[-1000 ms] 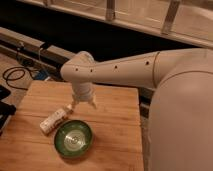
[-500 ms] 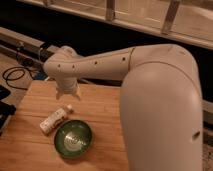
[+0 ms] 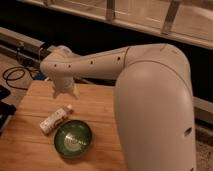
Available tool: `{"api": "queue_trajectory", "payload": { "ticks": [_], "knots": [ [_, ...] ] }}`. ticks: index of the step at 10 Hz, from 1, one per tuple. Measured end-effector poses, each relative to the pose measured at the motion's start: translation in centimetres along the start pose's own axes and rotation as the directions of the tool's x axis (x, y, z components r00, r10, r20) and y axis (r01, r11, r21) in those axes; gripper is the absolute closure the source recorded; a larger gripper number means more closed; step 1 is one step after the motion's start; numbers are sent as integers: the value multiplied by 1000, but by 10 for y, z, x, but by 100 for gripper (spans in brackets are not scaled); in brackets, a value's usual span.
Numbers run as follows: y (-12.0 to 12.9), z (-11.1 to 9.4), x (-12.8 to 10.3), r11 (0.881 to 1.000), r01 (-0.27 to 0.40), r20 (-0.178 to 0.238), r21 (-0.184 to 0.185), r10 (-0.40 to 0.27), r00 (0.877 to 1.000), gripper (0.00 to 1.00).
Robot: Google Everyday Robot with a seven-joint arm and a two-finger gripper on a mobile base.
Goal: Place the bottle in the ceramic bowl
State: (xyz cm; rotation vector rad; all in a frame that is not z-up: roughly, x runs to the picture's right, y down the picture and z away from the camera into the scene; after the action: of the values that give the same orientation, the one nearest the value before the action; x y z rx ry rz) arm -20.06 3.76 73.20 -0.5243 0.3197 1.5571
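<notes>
The small white bottle [image 3: 55, 119] lies on its side on the wooden table [image 3: 100, 107], its cap pointing to the back right. The green ceramic bowl [image 3: 73, 138] sits just to the front right of it, nearly touching, and holds nothing. My gripper [image 3: 64, 90] hangs down from the white arm [image 3: 100, 62] over the back of the table, a little behind the bottle's cap end and above it. It holds nothing that I can see.
The arm's large white elbow [image 3: 152, 100] fills the right side and hides the table's right part. Black cables [image 3: 12, 77] lie on the floor at the left. A metal rail [image 3: 25, 42] runs behind the table.
The arm has swung left and back, and the gripper now hangs behind the bottle instead of to its right. The bottle and bowl have not moved.
</notes>
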Motion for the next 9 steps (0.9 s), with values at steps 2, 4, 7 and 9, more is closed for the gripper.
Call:
{"api": "queue_trajectory", "payload": {
  "ticks": [2,4,7,9],
  "knots": [
    [-1,9,1,1000,0,-35,-1,0,999,35],
    [14,33,7,1000,25,-85,-14,-26,996,35],
    [54,82,32,995,89,-193,-41,-95,977,35],
    [67,99,46,992,112,-243,-60,-123,962,35]
  ]
}}
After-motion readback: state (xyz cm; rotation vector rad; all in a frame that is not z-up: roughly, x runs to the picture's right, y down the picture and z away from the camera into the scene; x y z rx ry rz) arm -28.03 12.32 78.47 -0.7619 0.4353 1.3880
